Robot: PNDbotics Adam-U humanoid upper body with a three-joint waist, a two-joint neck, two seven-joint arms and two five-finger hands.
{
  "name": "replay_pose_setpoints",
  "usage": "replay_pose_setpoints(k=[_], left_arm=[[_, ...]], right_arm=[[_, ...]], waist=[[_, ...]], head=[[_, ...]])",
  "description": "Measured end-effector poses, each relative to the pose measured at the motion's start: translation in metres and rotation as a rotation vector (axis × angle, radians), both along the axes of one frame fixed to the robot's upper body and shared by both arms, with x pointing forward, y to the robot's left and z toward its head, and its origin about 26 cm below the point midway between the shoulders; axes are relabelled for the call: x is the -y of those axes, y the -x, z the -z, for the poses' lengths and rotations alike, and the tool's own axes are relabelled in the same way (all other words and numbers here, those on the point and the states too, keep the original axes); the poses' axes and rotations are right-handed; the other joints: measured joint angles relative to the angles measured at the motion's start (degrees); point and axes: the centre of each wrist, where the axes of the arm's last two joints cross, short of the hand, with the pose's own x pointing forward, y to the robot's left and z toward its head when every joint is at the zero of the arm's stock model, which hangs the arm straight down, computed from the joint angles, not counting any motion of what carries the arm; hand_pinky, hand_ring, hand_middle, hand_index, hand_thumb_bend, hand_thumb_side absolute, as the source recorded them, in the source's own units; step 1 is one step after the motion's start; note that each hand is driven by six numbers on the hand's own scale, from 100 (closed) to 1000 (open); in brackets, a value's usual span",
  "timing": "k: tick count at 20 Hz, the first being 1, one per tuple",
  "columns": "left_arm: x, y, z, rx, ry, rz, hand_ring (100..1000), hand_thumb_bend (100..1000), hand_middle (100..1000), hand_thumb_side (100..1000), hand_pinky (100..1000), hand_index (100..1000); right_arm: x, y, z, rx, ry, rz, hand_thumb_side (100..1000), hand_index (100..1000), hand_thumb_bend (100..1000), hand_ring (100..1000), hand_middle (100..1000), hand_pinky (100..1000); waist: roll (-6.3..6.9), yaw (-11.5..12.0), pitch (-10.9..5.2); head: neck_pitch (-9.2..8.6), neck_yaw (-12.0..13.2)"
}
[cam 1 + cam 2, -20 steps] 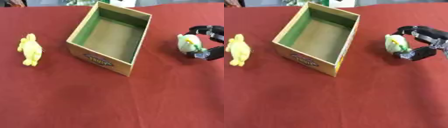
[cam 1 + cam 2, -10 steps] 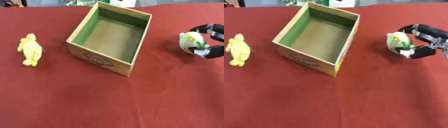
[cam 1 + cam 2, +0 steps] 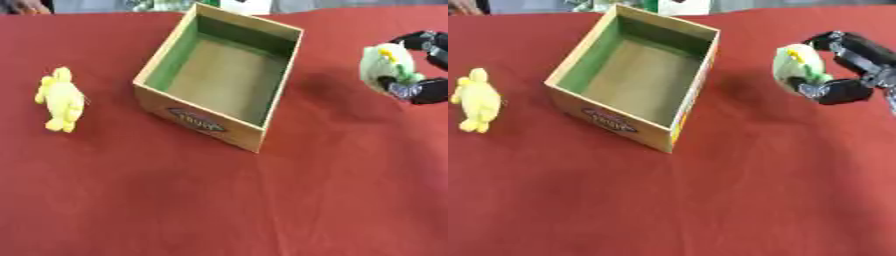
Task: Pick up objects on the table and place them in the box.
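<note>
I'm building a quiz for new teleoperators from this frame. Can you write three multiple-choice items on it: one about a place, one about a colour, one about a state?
1. Where does the yellow plush toy lie?
A. inside the box
B. on the cloth to the left of the box
C. in the right hand

2. What colour are the inner walls of the box?
A. green
B. blue
C. white

3. What is the state of the right hand?
A. resting open on the table
B. curled and holding nothing
C. curled round a pale green round toy

Key: 1 B, the toy lies on the red tablecloth apart from the box; 2 A, the lining shows green above a brown floor; 3 C, the black fingers wrap the toy right of the box.
</note>
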Motion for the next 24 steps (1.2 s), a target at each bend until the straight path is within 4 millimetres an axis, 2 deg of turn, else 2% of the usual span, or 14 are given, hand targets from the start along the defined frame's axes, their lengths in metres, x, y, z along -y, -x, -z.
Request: replay_pose_setpoints(k=[3, 8, 13, 19, 24], left_arm=[[0.000, 0.000, 0.000, -0.002, 0.001, 0.000, 669, 100, 730, 623, 536, 708], [0.001, 0.000, 0.000, -0.002, 0.001, 0.001, 669, 100, 729, 619, 536, 708], [0.002, -0.001, -0.001, 0.001, -0.004, 0.010, 669, 100, 728, 615, 536, 709], [0.006, -0.003, -0.005, 0.016, -0.012, 0.033, 669, 100, 727, 616, 535, 708], [0.008, -0.005, -0.007, 0.025, -0.013, 0.048, 668, 100, 725, 618, 534, 709]], right_arm=[[-0.012, 0.005, -0.016, 0.048, -0.051, -0.039, 484, 712, 100, 815, 355, 796], [-0.042, 0.013, -0.054, 0.118, -0.095, -0.131, 509, 710, 100, 786, 369, 761], [-0.077, 0.010, -0.082, 0.105, -0.111, -0.232, 504, 717, 100, 777, 374, 756], [-0.114, -0.010, -0.087, 0.026, -0.110, -0.312, 494, 723, 100, 780, 373, 763], [-0.134, -0.027, -0.078, -0.005, -0.103, -0.315, 519, 721, 100, 777, 380, 758]], waist=[[-0.02, -0.04, -0.27], [-0.38, 0.09, -0.66], [-0.41, 0.80, -1.03], [-0.93, 2.97, -0.77], [-1.25, 4.46, -0.16]], head=[[0.00, 0.01], [0.05, -0.13], [0.19, -0.90], [0.18, -1.85], [-0.02, -2.88]])
